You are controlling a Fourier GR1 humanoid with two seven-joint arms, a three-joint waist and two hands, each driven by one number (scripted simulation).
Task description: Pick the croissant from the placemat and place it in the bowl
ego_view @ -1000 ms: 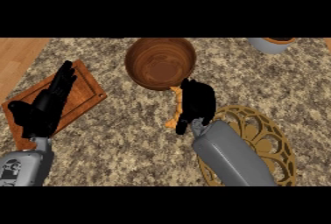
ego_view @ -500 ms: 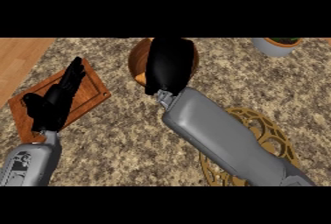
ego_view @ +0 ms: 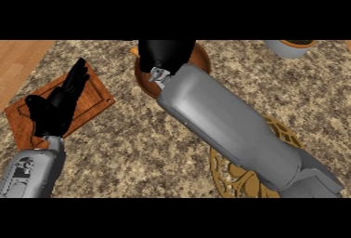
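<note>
My right hand (ego_view: 166, 53) hangs over the brown wooden bowl (ego_view: 204, 59) at the top middle, and its grey forearm covers only the lower part of the bowl. The hand's fingers are curled, and an orange tip of the croissant (ego_view: 134, 50) pokes out at its left edge; the rest of the croissant is hidden. Partly under the same forearm, at the lower right, lies the round golden woven placemat (ego_view: 237, 179), with nothing visible on it. At the left, my left hand (ego_view: 56, 104) rests open with straight fingers.
A wooden board (ego_view: 96, 100) lies tilted under the left hand. A grey pot (ego_view: 289, 48) stands at the top right edge. The speckled stone counter gives way to a wooden strip (ego_view: 17, 60) at the far left.
My right hand has carried the croissant from beside the placemat up and left to over the bowl, the forearm swinging across the view. The left hand has barely shifted.
</note>
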